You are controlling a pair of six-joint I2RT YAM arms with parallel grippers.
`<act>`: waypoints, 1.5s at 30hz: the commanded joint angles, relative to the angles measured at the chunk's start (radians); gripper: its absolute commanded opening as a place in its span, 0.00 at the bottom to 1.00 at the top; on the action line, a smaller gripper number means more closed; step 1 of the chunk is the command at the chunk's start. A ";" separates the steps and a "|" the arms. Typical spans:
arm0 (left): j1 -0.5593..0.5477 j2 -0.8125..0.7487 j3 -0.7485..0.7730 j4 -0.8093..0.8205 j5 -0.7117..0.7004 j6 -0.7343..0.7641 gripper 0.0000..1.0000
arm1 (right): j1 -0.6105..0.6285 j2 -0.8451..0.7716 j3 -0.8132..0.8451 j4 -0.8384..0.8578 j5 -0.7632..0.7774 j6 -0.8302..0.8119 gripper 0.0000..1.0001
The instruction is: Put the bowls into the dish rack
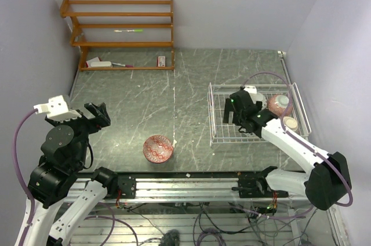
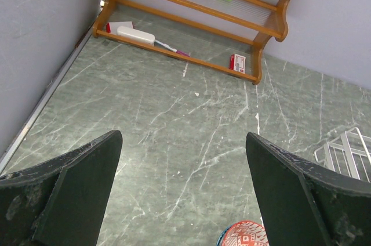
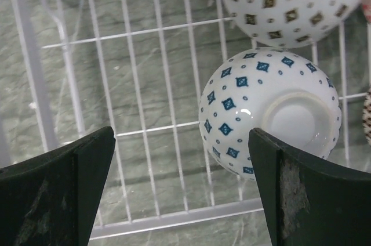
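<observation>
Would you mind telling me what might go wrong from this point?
1. The open right gripper hangs close over the blue bowl, which lies bottom-up in the rack beside a brown-dotted bowl; a careless sideways move could knock them together.
2. The red bowl sits on the table near its front edge; a push from the open left gripper might slide it off.

Red bowl (image 1: 157, 148) alone on tabletop (image 1: 145, 95), approach open all sides. Dish rack (image 1: 220, 133) left half free wire; bowls (image 1: 282, 104) crowd right half. Wooden shelf (image 1: 122, 31) fills far-left corner.
</observation>
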 commanded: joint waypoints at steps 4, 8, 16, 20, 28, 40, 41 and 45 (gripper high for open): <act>0.007 -0.007 -0.006 0.012 0.001 -0.003 0.99 | -0.131 -0.060 -0.044 -0.012 0.042 0.012 1.00; 0.007 -0.013 -0.002 0.004 -0.009 0.000 0.99 | -0.179 -0.062 -0.047 -0.031 0.055 0.040 1.00; 0.007 -0.006 -0.001 0.008 -0.004 0.000 0.99 | -0.190 -0.148 -0.061 0.063 -0.126 -0.045 1.00; 0.007 0.004 -0.002 0.023 -0.001 -0.006 0.99 | -0.177 -0.234 -0.047 0.115 -0.241 -0.087 1.00; 0.007 0.030 0.019 0.027 -0.007 -0.004 0.99 | -0.021 -0.261 0.014 0.194 -0.360 -0.100 1.00; 0.007 0.033 0.153 -0.062 -0.076 0.006 0.99 | 0.574 0.130 0.226 0.397 -0.187 -0.158 0.97; 0.007 0.026 0.159 -0.069 -0.080 0.010 0.99 | 0.605 0.169 0.240 0.405 -0.185 -0.154 0.96; 0.007 0.009 0.181 -0.113 -0.098 0.012 0.99 | 0.739 0.316 0.304 0.391 -0.119 -0.146 0.88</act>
